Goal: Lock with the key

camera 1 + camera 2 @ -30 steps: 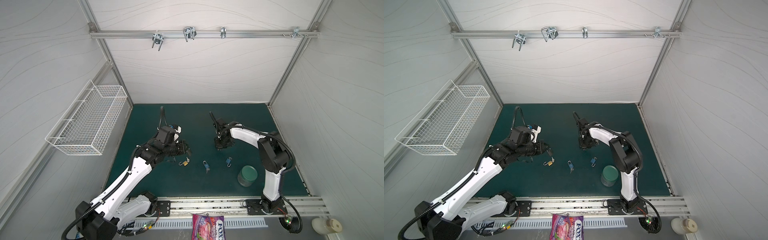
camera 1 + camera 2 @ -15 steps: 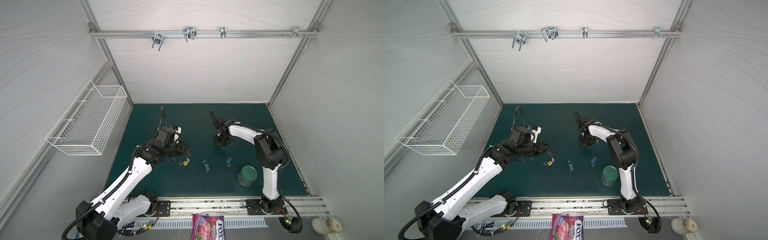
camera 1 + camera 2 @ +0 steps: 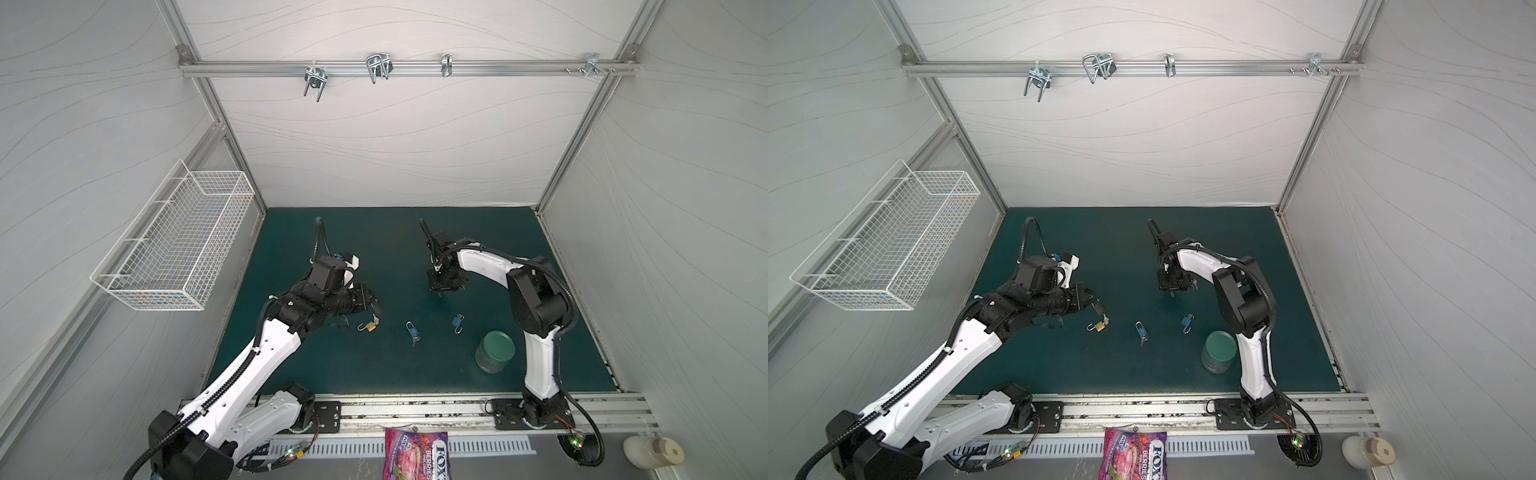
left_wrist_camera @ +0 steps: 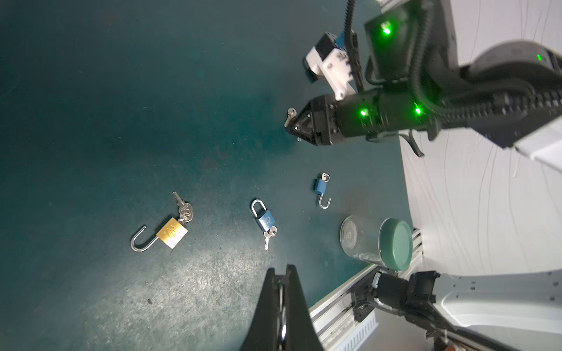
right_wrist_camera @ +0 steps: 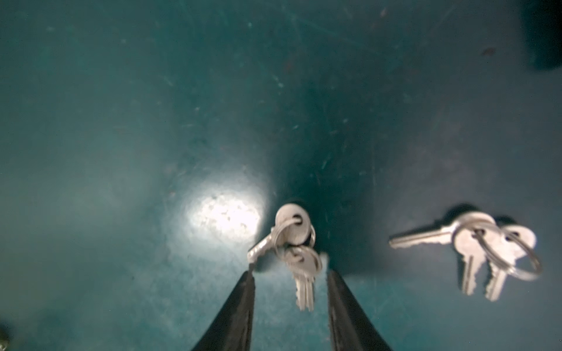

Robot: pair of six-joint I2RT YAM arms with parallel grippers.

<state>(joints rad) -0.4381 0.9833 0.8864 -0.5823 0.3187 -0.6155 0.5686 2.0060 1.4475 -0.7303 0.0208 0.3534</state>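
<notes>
Key bunch [image 5: 293, 243], three small silver keys on one ring, lies on the dark green worktop [image 3: 374, 245] between the tips of the right end effector [image 5: 290, 273]. Its fingers stand apart and grip nothing, though one key's tip lies right at a fingertip. A second key bunch [image 5: 486, 243] lies just beside it, clear of the fingers. No stamping on either set can be read.

In both top views the right end effector [image 3: 441, 291] points down at the worktop, towards the back and right of centre.

The left end effector [image 4: 281, 269] is closed, its fingers pressed together, with nothing clearly held. It hangs near the brass padlock [image 4: 171, 232], whose shackle is swung open and whose keys sit in its base. Its engraved mark is too small to read.

A blue padlock [image 4: 264, 218] lies to the right of it with its shackle closed and a key in its base; its round emblem is illegible. The second blue padlock [image 4: 320, 185], further right, has an open shackle and a key in it.

A glass jar [image 3: 494, 351] with a green lid stands near the right arm. A purple sweets bag [image 3: 1136, 455] at the front edge reads "FOX" and "BERRIES".
</notes>
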